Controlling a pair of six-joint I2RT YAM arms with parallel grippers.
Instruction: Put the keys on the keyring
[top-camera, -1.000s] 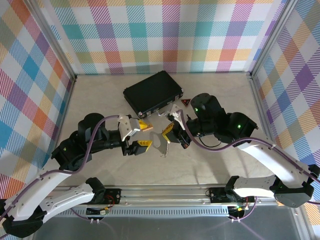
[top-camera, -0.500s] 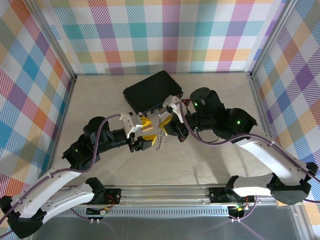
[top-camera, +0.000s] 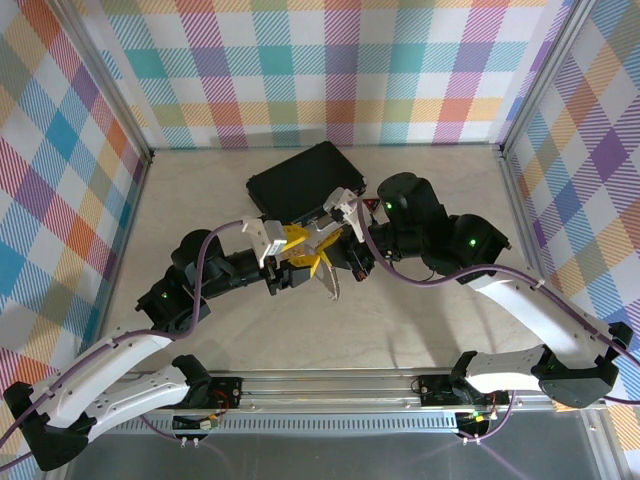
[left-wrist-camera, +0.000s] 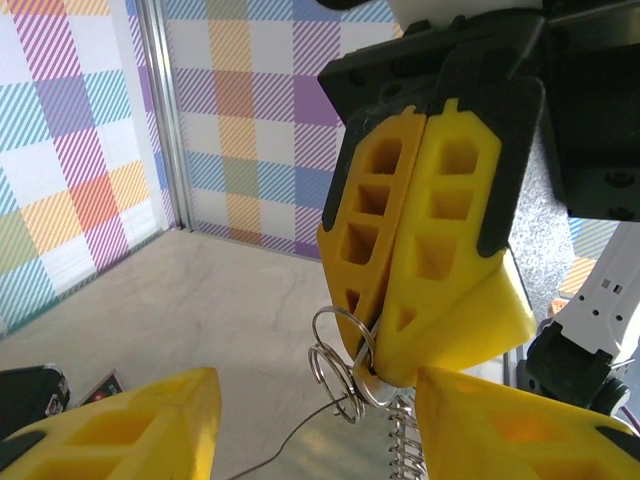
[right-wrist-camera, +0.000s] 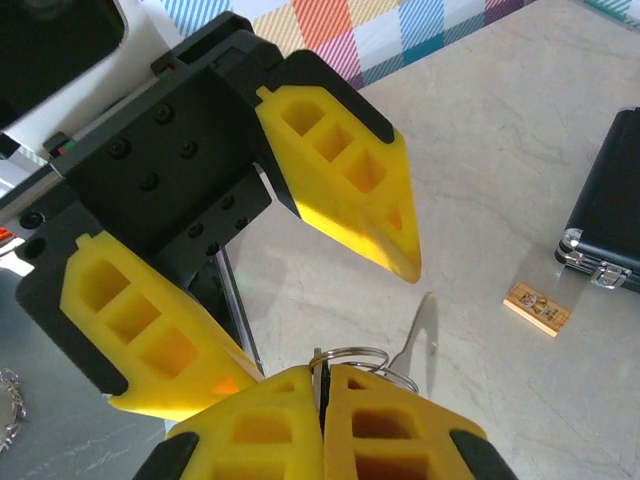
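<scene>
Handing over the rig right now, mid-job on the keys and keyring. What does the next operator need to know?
Right end effector: shut on the keyring, held above the table.
Left end effector: open, its fingers either side of the ring, gripping nothing.
A slim silver piece, likely a key, sticks out past the ring; I cannot tell whether it is threaded on.
Black case and tan block lie aside.
Left to do: confirm each key is on the ring and thread any that is not.
</scene>
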